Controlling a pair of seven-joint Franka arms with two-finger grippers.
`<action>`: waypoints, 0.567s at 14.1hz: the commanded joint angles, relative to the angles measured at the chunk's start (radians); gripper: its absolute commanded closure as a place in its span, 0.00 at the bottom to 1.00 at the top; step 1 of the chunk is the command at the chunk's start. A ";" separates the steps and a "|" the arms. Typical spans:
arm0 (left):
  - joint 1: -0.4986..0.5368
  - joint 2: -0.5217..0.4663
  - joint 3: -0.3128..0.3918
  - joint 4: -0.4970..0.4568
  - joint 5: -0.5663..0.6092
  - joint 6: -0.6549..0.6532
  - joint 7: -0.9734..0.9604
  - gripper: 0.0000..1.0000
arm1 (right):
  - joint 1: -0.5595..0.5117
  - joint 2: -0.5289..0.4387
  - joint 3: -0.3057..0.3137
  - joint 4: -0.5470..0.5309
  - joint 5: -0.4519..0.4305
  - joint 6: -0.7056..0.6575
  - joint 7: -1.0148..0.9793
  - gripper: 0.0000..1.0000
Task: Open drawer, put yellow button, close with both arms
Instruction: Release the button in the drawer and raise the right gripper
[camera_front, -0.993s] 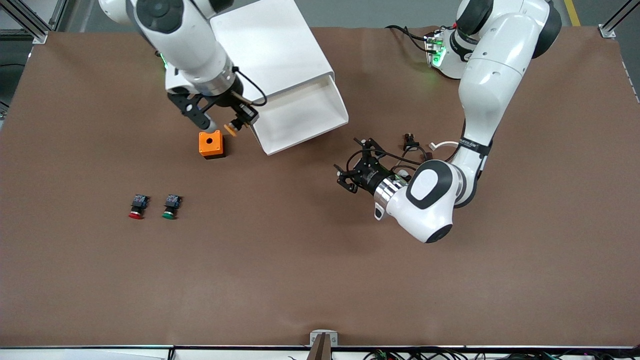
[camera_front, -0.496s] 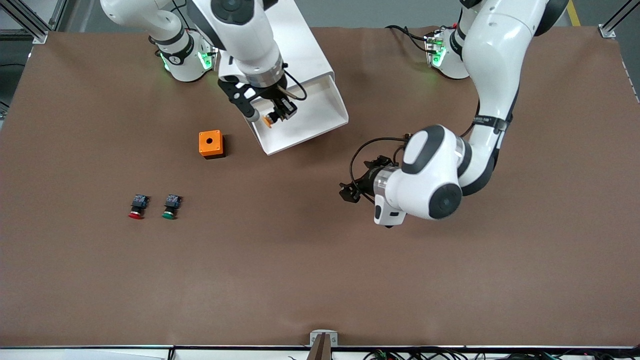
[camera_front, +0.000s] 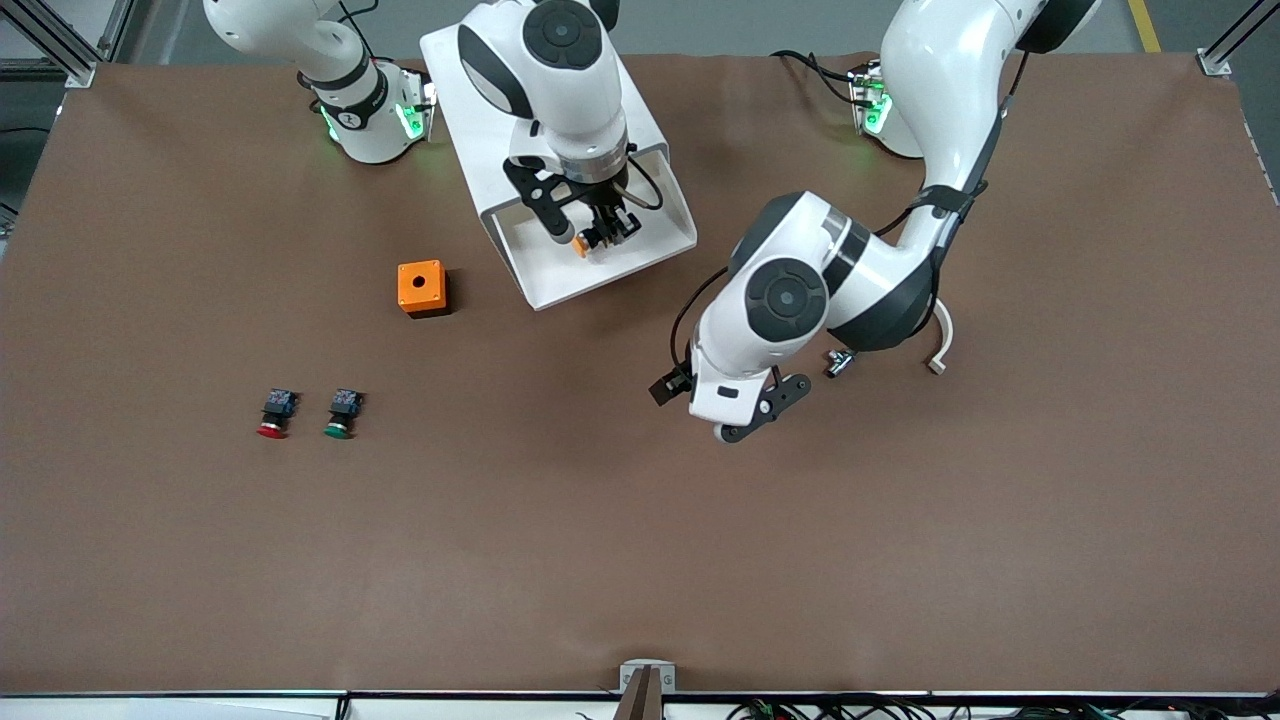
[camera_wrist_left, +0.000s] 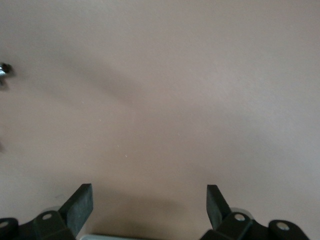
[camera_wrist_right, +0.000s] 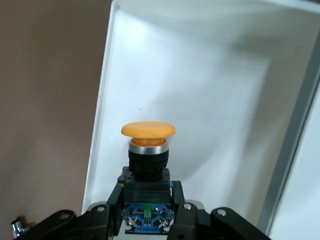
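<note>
Front view: since a sec ago the right gripper (camera_front: 590, 238) has carried the yellow button (camera_front: 581, 245) off from above the orange box (camera_front: 421, 288) and now hangs over the open drawer (camera_front: 640, 245), jaws clamped on the button's black body. The left arm has swung round too; left gripper (camera_front: 722, 410) now points down at bare table (camera_front: 640, 560), nearer the camera than the drawer, toward the left arm's end. Red button (camera_front: 272, 411) and green button (camera_front: 341, 411) unmoved, well apart from the drawer, nearer the camera.

Left wrist view: both fingers (camera_wrist_left: 80, 204) spread wide, nothing between them, only brown tabletop below. This arm is still moving.

Right wrist view: button cap (camera_wrist_right: 148, 129) points sideways over the white drawer floor (camera_wrist_right: 210, 90), blue rear block between the pads, grip looks square.

Step in hand, my read: drop-off. Lower till the btn is just above the floor, keep it mid-tray and clear of the rim on the orange-box side, then let go gently so it doesn't roll. Lift straight up after. Left arm shld be brought to the cream front for the two-arm close
</note>
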 joint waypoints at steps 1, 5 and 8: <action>-0.037 -0.021 0.007 -0.038 0.078 0.020 -0.094 0.00 | 0.028 0.003 -0.012 0.007 -0.015 0.001 0.056 1.00; -0.077 -0.029 0.003 -0.039 0.091 -0.003 -0.127 0.00 | 0.031 0.011 -0.012 0.007 -0.015 0.009 0.113 1.00; -0.077 -0.049 -0.003 -0.044 0.089 -0.009 -0.119 0.00 | 0.031 0.009 -0.012 0.008 -0.015 0.004 0.112 0.40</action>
